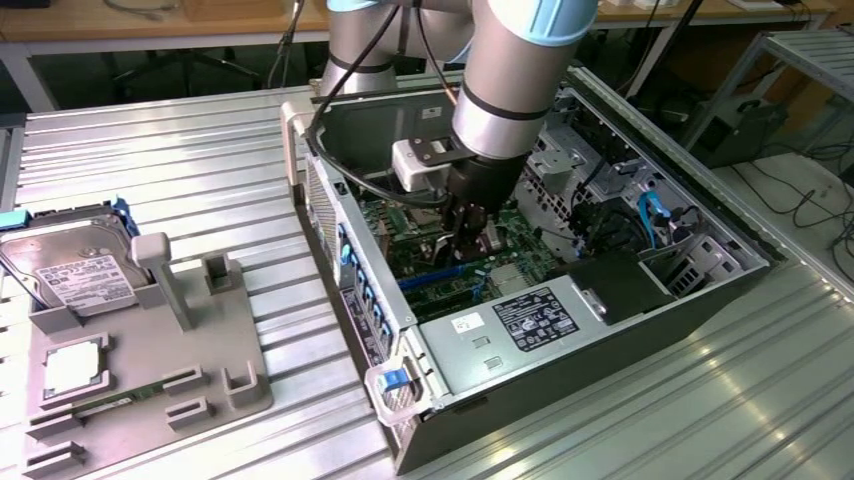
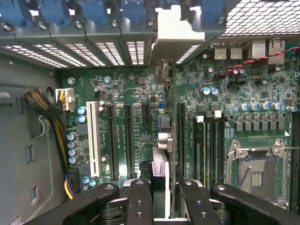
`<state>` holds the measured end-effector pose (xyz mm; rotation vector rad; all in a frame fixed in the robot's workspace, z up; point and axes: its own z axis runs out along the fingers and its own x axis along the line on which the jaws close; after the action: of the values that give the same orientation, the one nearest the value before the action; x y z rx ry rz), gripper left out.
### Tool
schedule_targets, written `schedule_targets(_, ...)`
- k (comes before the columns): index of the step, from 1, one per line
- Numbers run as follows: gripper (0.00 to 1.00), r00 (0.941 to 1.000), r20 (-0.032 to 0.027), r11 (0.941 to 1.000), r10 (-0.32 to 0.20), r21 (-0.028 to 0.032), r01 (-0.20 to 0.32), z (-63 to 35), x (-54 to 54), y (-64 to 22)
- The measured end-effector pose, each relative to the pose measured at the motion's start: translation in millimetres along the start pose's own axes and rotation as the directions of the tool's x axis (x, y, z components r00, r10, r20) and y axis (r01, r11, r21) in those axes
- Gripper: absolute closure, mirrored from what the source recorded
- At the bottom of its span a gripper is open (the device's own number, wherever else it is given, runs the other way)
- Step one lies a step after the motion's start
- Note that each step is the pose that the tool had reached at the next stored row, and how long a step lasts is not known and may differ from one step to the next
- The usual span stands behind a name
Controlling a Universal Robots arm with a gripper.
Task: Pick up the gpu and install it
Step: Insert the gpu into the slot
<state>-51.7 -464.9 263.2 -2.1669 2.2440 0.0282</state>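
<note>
I saw the open computer case (image 1: 694, 300) lying on the ribbed metal table (image 1: 174, 160), its green motherboard (image 2: 140, 93) showing a white slot (image 2: 93, 136) and an empty processor socket (image 2: 255, 176). Well apart, at the exterior view's left, a grey parts holder (image 1: 200, 340) carried a silver hard drive (image 1: 74, 265). A labelled power supply (image 1: 534, 320) sat at the case's near end.

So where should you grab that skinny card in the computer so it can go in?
Grab the gpu by its top long edge, coming straight down from above. It stands on edge over the motherboard slots, so its flat faces give the fingers two sides to pinch, and its bottom edge is left free for a slot. The gripper holds it just so.
</note>
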Motion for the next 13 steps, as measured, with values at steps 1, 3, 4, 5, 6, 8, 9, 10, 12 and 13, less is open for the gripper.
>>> schedule_targets(1,0.73,1.0000,0.0004,1.0000,0.000,0.0019,0.000,0.6,0.0,0.1)
schedule_targets(3,0.73,1.0000,0.0012,0.9999,0.000,0.0105,0.000,1.2,0.1,0.5)
schedule_targets(4,0.73,1.0000,0.0016,0.9999,0.000,0.0113,0.000,1.2,0.1,1.2)
schedule_targets(5,0.73,1.0000,0.0022,0.9999,0.000,0.0114,0.000,1.3,0.2,2.1)
schedule_targets(6,0.73,1.0000,0.0025,0.9999,0.000,0.0114,0.000,1.5,0.3,3.2)
schedule_targets(8,0.73,1.0000,0.0031,0.9999,-0.001,0.0113,0.000,1.7,2.0,4.3)
schedule_targets(9,0.73,1.0000,0.0040,0.9999,0.000,0.0113,0.000,2.0,4.0,4.5)
schedule_targets(10,0.73,1.0000,0.0048,0.9999,0.000,0.0113,0.000,2.2,5.0,4.9)
schedule_targets(12,0.73,1.0000,0.0062,0.9999,0.000,0.0112,0.000,2.3,5.5,6.9)
schedule_targets(13,0.73,1.0000,0.0067,0.9999,0.000,0.0113,0.000,2.4,5.5,7.9)
